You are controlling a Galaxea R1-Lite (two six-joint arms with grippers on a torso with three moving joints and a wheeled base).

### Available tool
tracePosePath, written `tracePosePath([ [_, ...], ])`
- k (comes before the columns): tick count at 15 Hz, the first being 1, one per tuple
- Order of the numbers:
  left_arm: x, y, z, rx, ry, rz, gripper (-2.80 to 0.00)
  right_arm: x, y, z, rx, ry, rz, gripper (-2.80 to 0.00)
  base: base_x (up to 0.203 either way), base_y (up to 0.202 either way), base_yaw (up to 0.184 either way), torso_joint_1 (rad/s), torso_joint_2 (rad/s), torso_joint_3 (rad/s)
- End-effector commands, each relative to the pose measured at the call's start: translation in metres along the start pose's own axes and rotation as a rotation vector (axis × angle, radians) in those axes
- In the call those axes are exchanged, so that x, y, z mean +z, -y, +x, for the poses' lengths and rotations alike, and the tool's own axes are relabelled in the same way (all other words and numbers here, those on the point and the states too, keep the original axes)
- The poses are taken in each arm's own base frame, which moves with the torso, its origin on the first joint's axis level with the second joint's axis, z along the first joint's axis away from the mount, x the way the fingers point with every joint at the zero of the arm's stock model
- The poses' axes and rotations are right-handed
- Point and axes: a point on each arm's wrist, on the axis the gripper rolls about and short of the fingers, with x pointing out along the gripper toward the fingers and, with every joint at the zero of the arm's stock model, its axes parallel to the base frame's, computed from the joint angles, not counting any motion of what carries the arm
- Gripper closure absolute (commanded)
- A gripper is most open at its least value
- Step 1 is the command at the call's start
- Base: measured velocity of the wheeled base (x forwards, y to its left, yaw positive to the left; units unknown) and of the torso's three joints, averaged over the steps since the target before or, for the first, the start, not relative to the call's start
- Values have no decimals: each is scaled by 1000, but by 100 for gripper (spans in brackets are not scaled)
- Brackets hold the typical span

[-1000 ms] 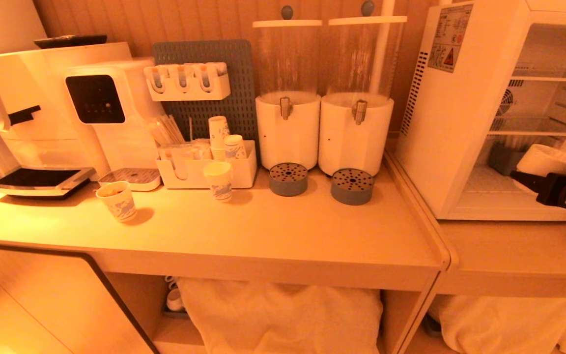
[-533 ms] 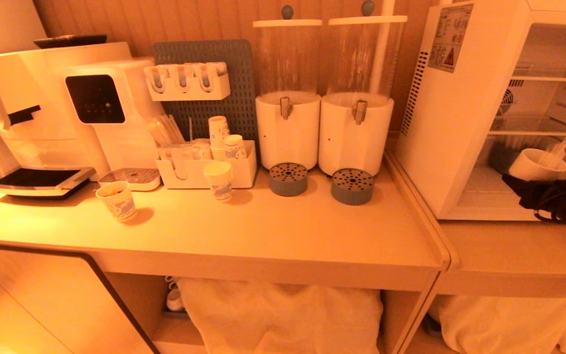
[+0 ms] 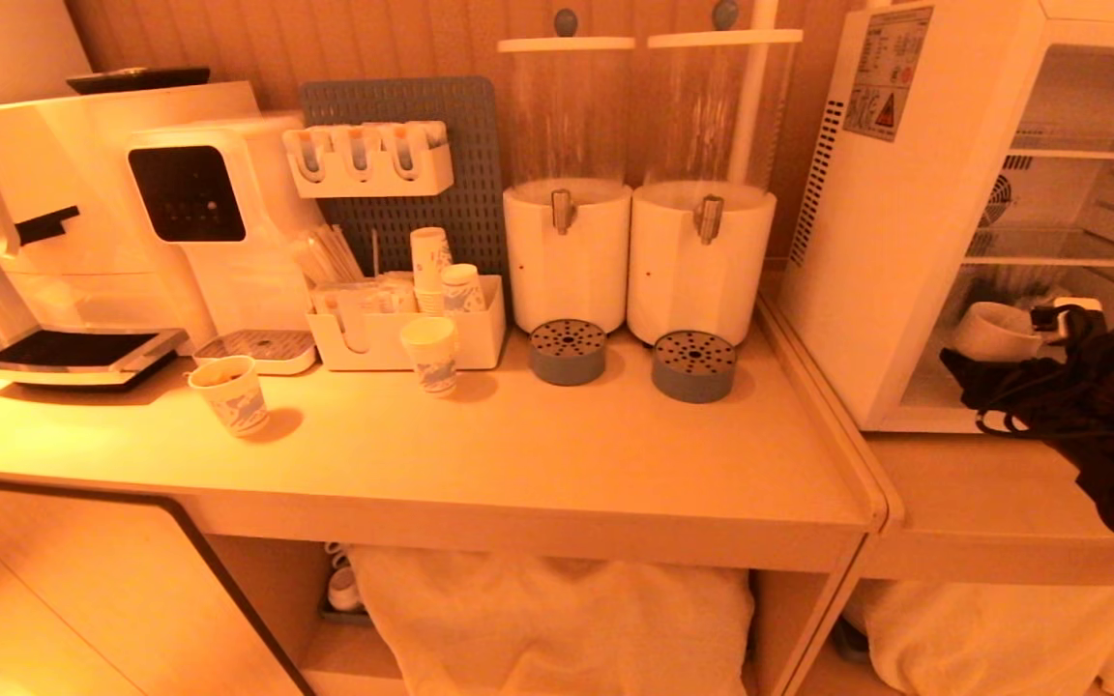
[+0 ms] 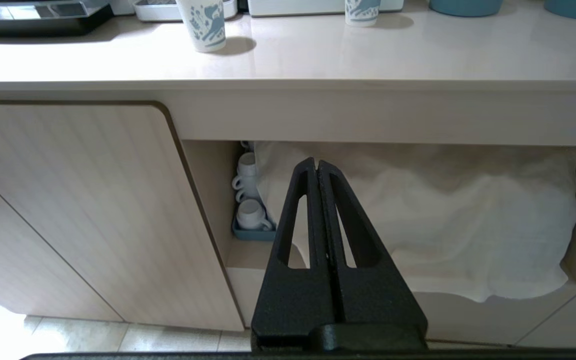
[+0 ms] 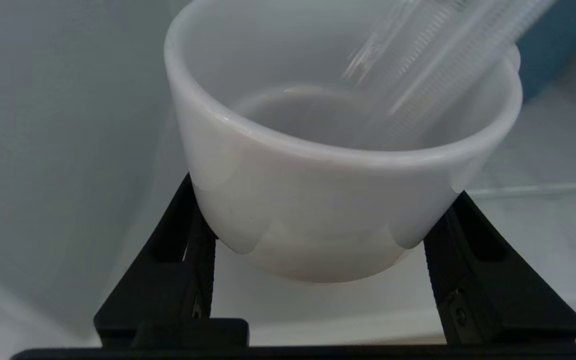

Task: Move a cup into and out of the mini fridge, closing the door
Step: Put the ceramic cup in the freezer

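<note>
My right gripper (image 3: 1000, 340) is shut on the small white cup (image 3: 987, 327), just inside the lower compartment of the white mini fridge (image 3: 891, 242), which stands open at the right. In the right wrist view the black fingers (image 5: 188, 240) clamp both sides of the cup (image 5: 338, 165), which leans slightly; I cannot tell whether it touches the fridge floor. The door is out of view. Below the counter edge my left gripper (image 4: 316, 162) is parked, shut and empty.
A dark blue holder (image 5: 558, 45) sits deeper in the fridge behind the cup, which has clear ribbed plastic in it. Wire shelves (image 3: 1050, 256) span the fridge above. Two drink dispensers (image 3: 702, 251), paper cups (image 3: 431, 353) and white machines (image 3: 209, 213) stand on the counter to the left.
My right arm has pushed further in, carrying the cup leftward and deeper into the fridge's lower compartment. The left arm has not moved.
</note>
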Motion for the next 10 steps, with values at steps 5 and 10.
tracePosePath([
  [5,0,0,0,0,1,-3,0,-8,-7,19,18,-10,-5,0,0,0,0,0,0,0],
  [10,-1,0,0,0,3,-5,0,-15,-8,46,-19,-3,-41,0,0,0,0,0,0,0],
])
